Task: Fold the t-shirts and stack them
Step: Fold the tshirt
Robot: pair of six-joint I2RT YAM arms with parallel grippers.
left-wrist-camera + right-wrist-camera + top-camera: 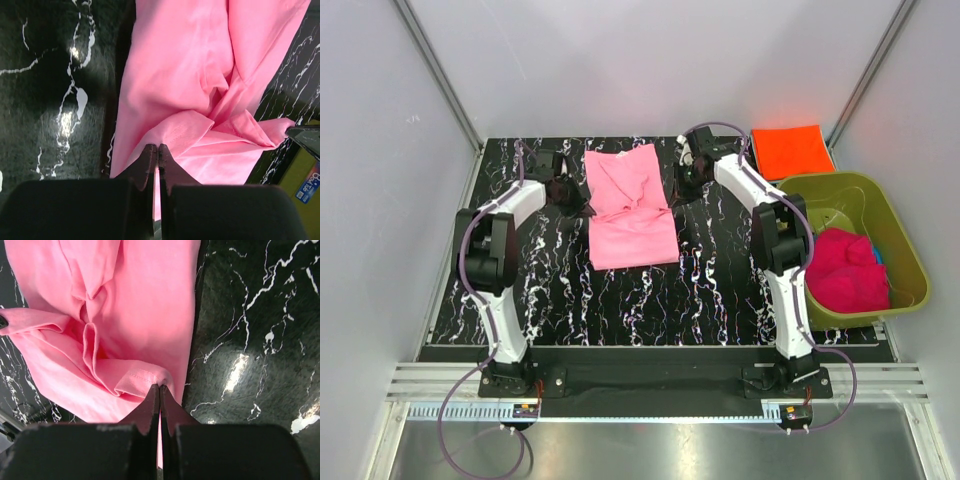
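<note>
Top external, shirt: light pink t-shirt [632, 208] spread in the upper centre of the frame on the black marbled table [720, 290]; lower half smooth, upper half rumpled, a bunched crease across the middle.
Left wrist, grip: left gripper [156, 150] pressed together on a turned-over hem corner of the pink cloth, lower centre of the frame.
Right wrist, grip: right gripper [159, 389] likewise closed on the opposite folded edge, lower centre of its frame.
Reason for the hold: both sides pinched roughly level with each other at mid-length, probably so the cloth travels evenly through the fold without skewing.
Stack spot: bright orange t-shirt [792, 150] folded square in the upper right of the top view, well apart from the pink one; likely base of the pile.
Waiting: magenta t-shirt [845, 270] bunched inside the olive-green tub [900, 240] at the right, a sliver of blue t-shirt [878, 253] beside it.
In the way: nothing lying on the pink cloth; right arm's elbow close to the tub's near rim; loose pleats at mid-shirt apt to trap a wrinkle.
</note>
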